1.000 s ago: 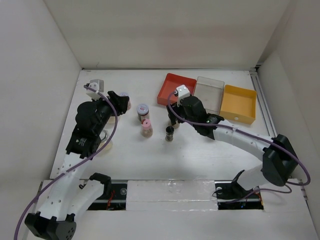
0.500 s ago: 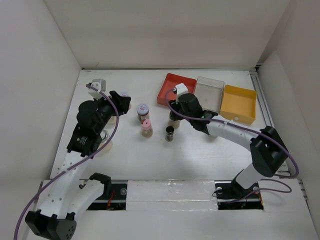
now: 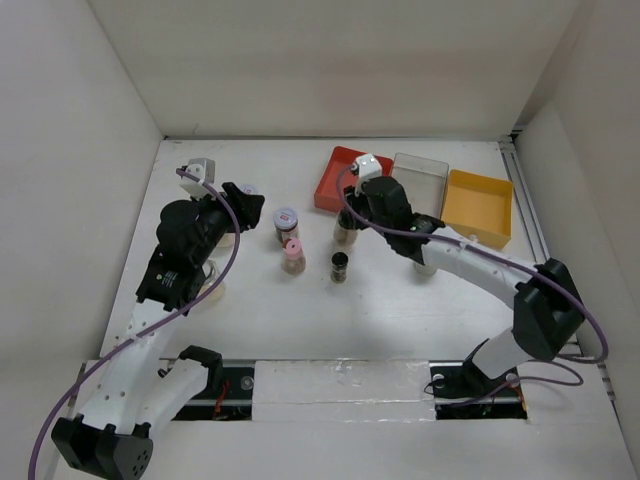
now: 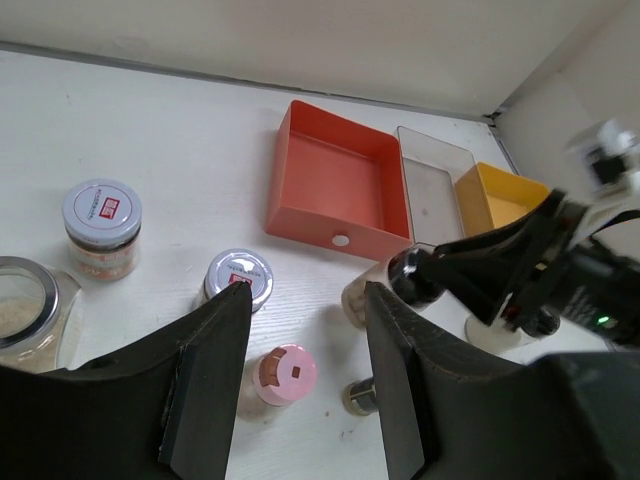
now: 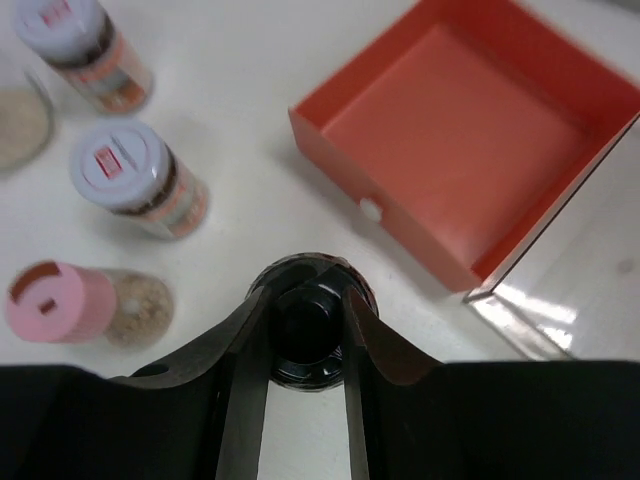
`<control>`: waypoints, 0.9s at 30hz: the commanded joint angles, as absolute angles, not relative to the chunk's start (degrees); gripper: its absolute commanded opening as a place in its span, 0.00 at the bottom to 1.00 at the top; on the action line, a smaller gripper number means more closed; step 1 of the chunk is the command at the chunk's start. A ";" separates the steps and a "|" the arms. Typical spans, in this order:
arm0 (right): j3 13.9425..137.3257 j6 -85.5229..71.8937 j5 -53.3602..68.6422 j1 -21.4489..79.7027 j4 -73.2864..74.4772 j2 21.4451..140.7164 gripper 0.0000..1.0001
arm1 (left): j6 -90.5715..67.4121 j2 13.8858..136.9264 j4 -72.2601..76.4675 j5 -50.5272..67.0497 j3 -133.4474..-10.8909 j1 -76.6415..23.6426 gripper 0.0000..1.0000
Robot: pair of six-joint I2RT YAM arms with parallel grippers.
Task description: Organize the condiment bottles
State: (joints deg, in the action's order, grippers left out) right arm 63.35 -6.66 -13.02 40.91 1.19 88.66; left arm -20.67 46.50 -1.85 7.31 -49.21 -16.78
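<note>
My right gripper (image 5: 308,305) is shut on the black lid of a beige-filled condiment bottle (image 3: 346,232), which stands just in front of the red tray (image 3: 336,187). Left of it stand a silver-lidded jar (image 3: 286,221), a pink-lidded jar (image 3: 293,254) and a small dark jar (image 3: 340,268). My left gripper (image 4: 307,292) hovers to the left of these jars, its jaws a little apart with nothing between them. Its view shows a second silver-lidded jar (image 4: 102,212) farther left, and the pink lid (image 4: 286,373) below the gap.
A clear tray (image 3: 420,182) and a yellow tray (image 3: 478,208) continue the row to the right of the red tray. A large open glass jar (image 4: 25,300) stands under my left arm. A white bottle (image 3: 425,265) stands beneath my right forearm.
My right gripper moved toward the red tray and shut on the black-lidded bottle, which has shifted slightly toward the tray. The left gripper barely moved.
</note>
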 commanded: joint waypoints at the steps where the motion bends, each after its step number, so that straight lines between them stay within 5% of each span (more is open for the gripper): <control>1: 71.27 -5.54 -13.80 37.81 -4.83 79.73 0.17 | -21.01 46.32 1.14 8.78 -49.22 -16.70 0.45; 15: 78.57 -4.48 -17.49 9.61 -4.75 80.94 0.16 | -21.53 46.32 1.67 9.84 -49.22 -16.70 0.45; 27: 76.73 -7.47 -14.94 -1.49 -3.16 89.90 0.15 | -22.06 46.85 2.20 10.37 -49.22 -16.70 0.45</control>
State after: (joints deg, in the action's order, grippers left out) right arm 75.81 -6.00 -16.10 -0.45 0.08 88.97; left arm -21.21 46.63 -1.39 9.19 -49.19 -16.78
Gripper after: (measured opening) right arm 0.356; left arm 0.445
